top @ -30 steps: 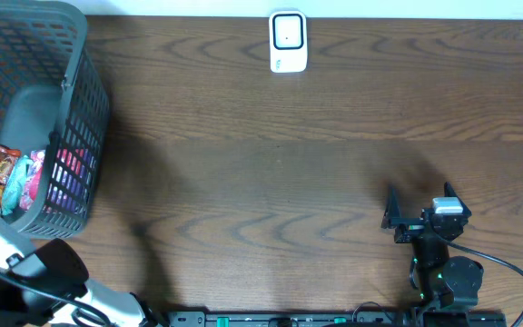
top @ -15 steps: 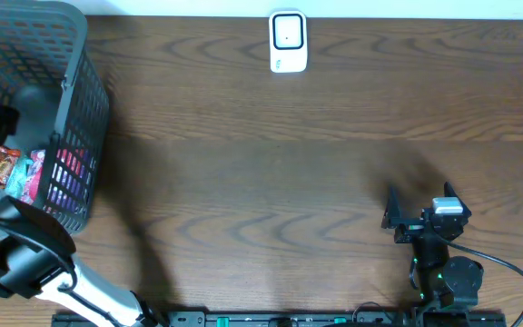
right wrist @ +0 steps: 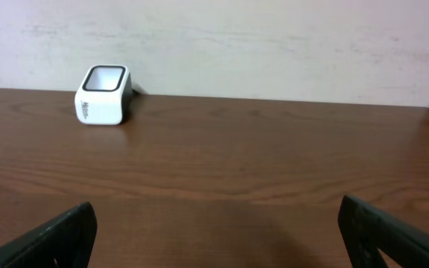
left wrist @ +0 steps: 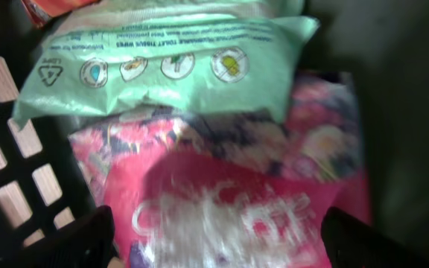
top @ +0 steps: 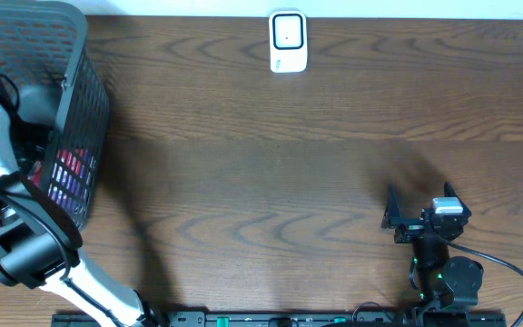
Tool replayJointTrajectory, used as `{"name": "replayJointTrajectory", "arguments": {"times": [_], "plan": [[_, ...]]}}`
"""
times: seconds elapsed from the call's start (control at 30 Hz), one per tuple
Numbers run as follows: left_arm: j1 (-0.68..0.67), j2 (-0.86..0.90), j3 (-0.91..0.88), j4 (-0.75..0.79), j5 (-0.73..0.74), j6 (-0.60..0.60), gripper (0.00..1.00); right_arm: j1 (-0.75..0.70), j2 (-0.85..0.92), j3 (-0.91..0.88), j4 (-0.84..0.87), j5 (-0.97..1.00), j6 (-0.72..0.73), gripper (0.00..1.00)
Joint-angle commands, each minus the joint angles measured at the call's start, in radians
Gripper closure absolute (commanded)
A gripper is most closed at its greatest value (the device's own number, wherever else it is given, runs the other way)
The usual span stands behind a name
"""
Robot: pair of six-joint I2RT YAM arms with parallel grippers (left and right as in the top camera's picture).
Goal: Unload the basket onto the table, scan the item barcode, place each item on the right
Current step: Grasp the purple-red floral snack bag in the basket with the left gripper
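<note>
Left gripper (left wrist: 218, 240) hung open in the black basket (top: 86, 100), jaws either side of a pink packet (left wrist: 222, 197) beside a green wipes pack (left wrist: 162, 71). Right gripper (top: 419, 198) sat open, well apart from the white scanner (top: 288, 42).

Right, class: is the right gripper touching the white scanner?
Apart. The overhead view shows bare table between the right gripper and the white scanner.

Left fingers (left wrist: 95, 242) and right fingers (right wrist: 58, 238) stand spread wide.
</note>
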Motion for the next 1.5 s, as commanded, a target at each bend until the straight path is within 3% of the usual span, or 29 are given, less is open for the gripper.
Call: {"name": "replayJointTrajectory", "arguments": {"times": [0.0,0.2,0.27,0.3,0.4,0.5,0.73,1.1,1.17,1.2,1.27,1.3,1.47], "plan": [[0.003,0.016,-0.055,0.034,-0.081,-0.038,0.11,0.013,-0.006,-0.002,-0.004,0.001,-0.008,0.01],[0.001,0.017,-0.161,0.107,-0.076,-0.039,0.12,0.013,-0.006,-0.002,-0.004,0.001,-0.008,0.01],[0.001,0.017,-0.193,0.131,-0.076,-0.039,0.19,0.013,-0.006,-0.002,-0.004,0.001,-0.008,0.01],[0.001,0.017,-0.208,0.140,-0.076,-0.039,0.26,0.013,-0.006,-0.002,-0.004,0.001,-0.008,0.01],[0.001,0.017,-0.224,0.148,-0.060,-0.039,0.68,0.013,-0.006,-0.002,-0.004,0.001,-0.008,0.01],[0.002,0.013,-0.221,0.155,0.002,-0.038,0.92,0.013,-0.006,-0.002,-0.004,0.001,-0.008,0.01],[0.002,-0.069,-0.164,0.151,0.138,0.026,0.93,0.013,-0.006,-0.002,-0.004,0.001,-0.008,0.01],[0.001,-0.449,-0.126,0.238,0.137,0.026,0.93,0.013,-0.006,-0.002,-0.004,0.001,-0.008,0.01],[0.001,-0.481,-0.127,0.238,0.129,0.026,0.78,0.013,-0.006,-0.002,-0.004,0.001,-0.008,0.01],[0.001,-0.484,-0.127,0.237,0.124,0.026,0.55,0.013,-0.006,-0.002,-0.004,0.001,-0.008,0.01],[0.001,-0.475,-0.134,0.238,0.121,0.026,0.28,0.013,-0.006,-0.002,-0.004,0.001,-0.008,0.01],[0.001,-0.464,-0.142,0.238,0.122,0.025,0.19,0.013,-0.006,-0.002,-0.004,0.001,-0.008,0.01],[-0.005,-0.366,-0.180,0.242,0.098,0.010,0.04,0.013,-0.006,-0.002,-0.004,0.001,-0.008,0.01]]}}
